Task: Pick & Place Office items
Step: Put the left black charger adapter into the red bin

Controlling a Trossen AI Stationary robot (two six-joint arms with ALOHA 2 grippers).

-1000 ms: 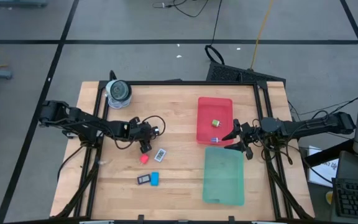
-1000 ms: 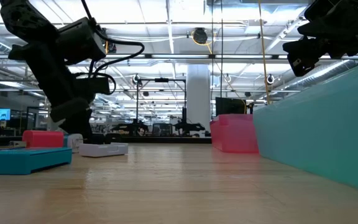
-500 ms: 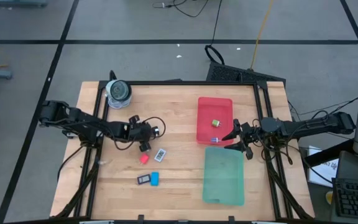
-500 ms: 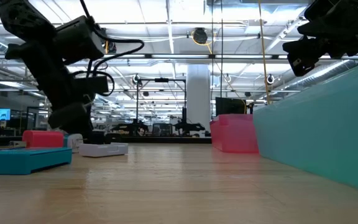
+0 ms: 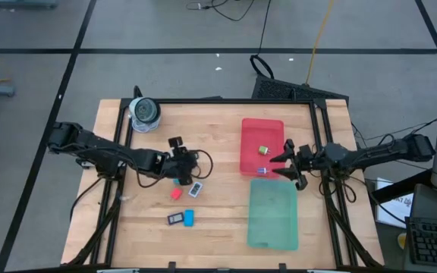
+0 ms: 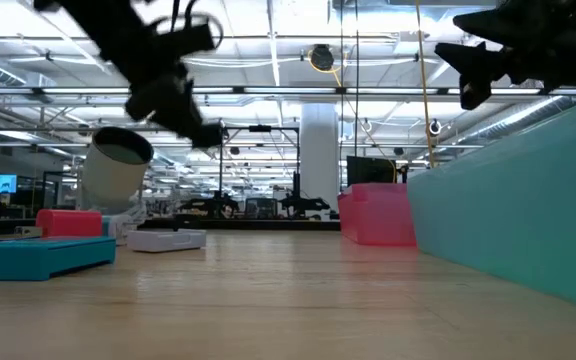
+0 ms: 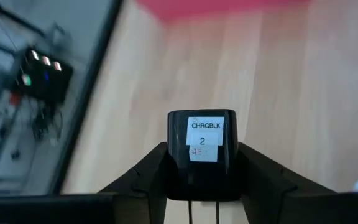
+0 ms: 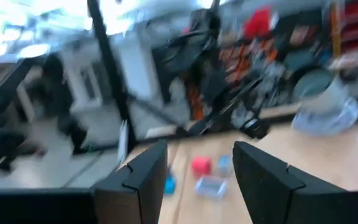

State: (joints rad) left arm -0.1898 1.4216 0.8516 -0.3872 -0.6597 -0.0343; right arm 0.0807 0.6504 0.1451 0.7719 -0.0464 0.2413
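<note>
Desk (image 5: 218,227): wooden, mid-frame.
Left gripper (image 5: 179,176): centre-left, fingers clamped on dark block (image 7: 202,152) labelled CHRGBLK.
Right gripper (image 5: 285,164): fingers spread, by red tray (image 5: 253,130).

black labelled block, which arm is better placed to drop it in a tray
Left. The left gripper already holds the black labelled block; the right gripper, open and empty, hovers by the red tray.

- wooden bench (image 5: 218,220) with a black frame along its edges.
- grey roll (image 5: 143,112) at the far left corner.
- red tray (image 5: 253,155) and green tray (image 5: 272,214) on the right side.
- white labelled tag (image 5: 196,187), red piece (image 5: 176,193), blue piece (image 5: 190,218) and dark block (image 5: 175,219) left of centre.
</note>
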